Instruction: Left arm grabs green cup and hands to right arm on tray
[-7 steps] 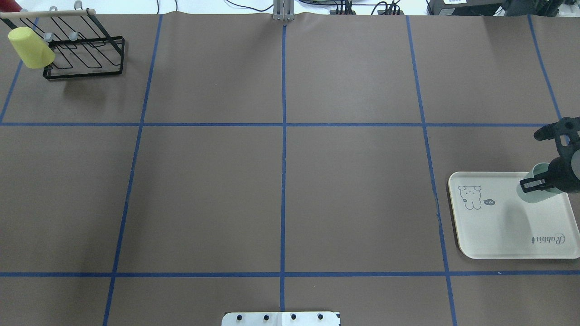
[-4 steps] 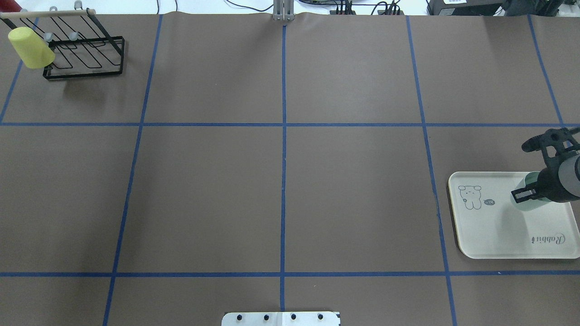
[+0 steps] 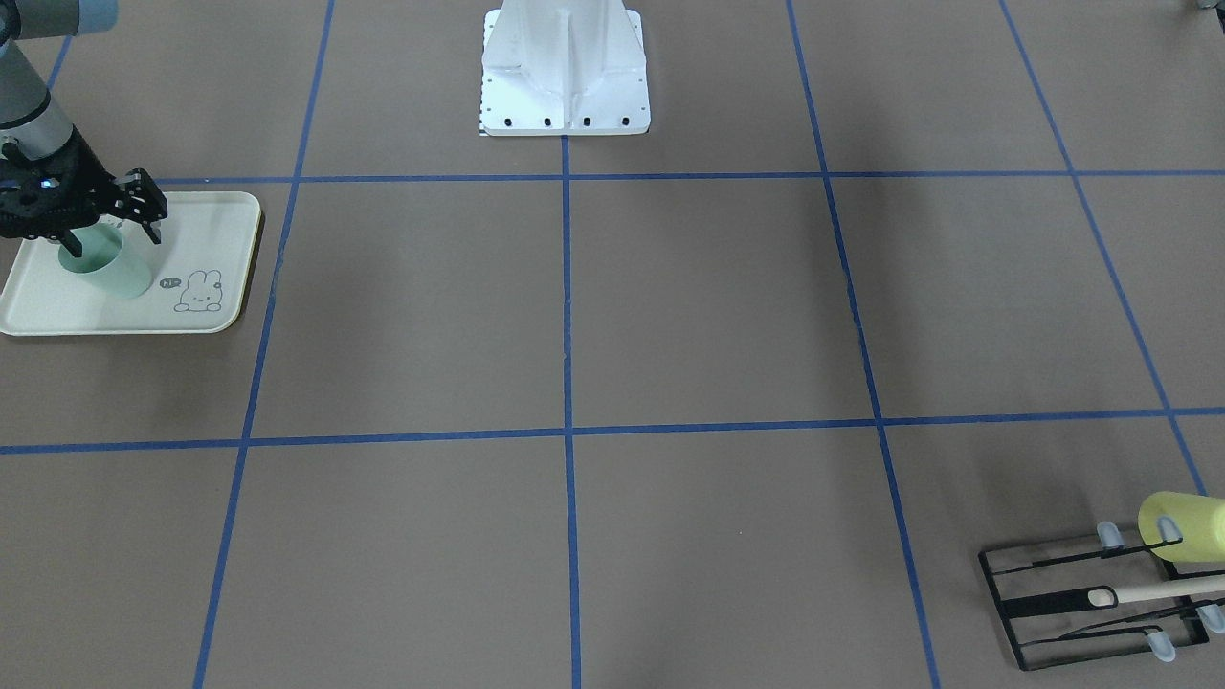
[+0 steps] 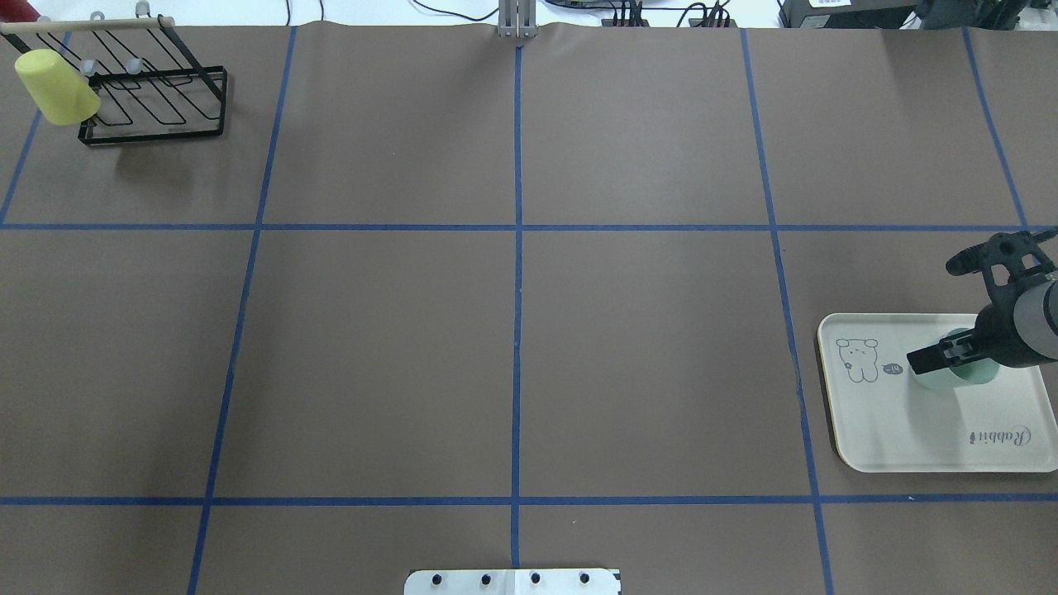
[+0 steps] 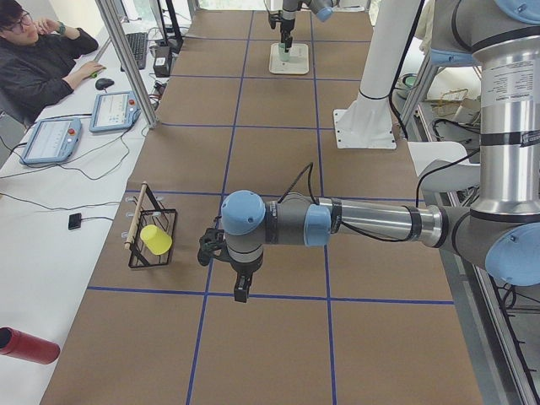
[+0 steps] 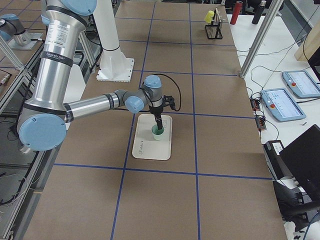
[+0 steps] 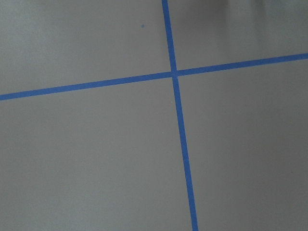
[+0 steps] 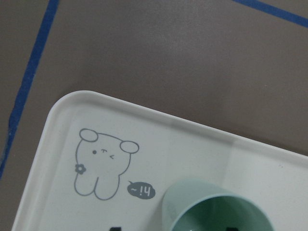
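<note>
The pale green cup (image 4: 965, 376) stands upright, mouth up, on the cream tray (image 4: 909, 430) near its bunny drawing, at the table's right side. My right gripper (image 4: 938, 359) reaches down onto the cup's rim and is opening to let it go, one finger inside. The same cup (image 3: 110, 270) and tray (image 3: 57, 311) show at the left of the front-facing view. The right wrist view shows the cup's mouth (image 8: 216, 211) and the tray's corner (image 8: 62, 159). My left gripper (image 5: 240, 291) hangs over bare table far from the tray; I cannot tell whether it is open or shut.
A yellow cup (image 4: 54, 87) hangs on a black wire rack (image 4: 157, 103) at the table's far left corner. The white robot base (image 3: 565, 77) stands at the near middle edge. A person (image 5: 42, 59) sits at a side desk.
My right gripper has barely moved and has gone from shut to opening at the green cup. The cup stands upright on the tray.
</note>
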{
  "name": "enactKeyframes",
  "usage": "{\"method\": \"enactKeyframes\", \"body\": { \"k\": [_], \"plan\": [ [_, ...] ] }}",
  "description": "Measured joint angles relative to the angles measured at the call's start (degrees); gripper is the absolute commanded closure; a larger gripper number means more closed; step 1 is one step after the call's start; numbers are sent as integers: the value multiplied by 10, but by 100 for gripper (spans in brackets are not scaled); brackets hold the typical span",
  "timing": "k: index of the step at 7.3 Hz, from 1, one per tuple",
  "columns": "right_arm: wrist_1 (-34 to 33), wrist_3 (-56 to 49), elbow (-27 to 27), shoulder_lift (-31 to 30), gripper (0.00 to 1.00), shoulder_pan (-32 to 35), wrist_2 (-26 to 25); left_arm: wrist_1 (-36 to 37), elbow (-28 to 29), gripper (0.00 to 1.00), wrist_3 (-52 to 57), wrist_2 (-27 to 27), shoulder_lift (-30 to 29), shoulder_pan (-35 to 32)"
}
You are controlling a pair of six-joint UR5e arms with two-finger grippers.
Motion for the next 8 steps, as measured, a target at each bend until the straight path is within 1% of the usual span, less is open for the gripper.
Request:
{"method": "enactKeyframes", "body": {
  "k": [2,3,4,6,7,8],
  "plan": [
    [-4,-10,12,3,1,45,11,-1,1,0,1,-1,0,0],
    [-13,-33,11,5,1,68,26,-1,1,0,1,-1,0,0],
    [-42,-78,8,17,1,100,48,-1,1,0,1,0,0,0],
    [-155,-211,2,59,1,184,86,-2,3,0,2,1,0,1],
    [-201,-278,-12,74,1,229,100,-2,5,0,2,1,0,1],
    [-231,-339,-43,88,1,279,125,-2,7,0,1,1,-1,1]
  ]
}}
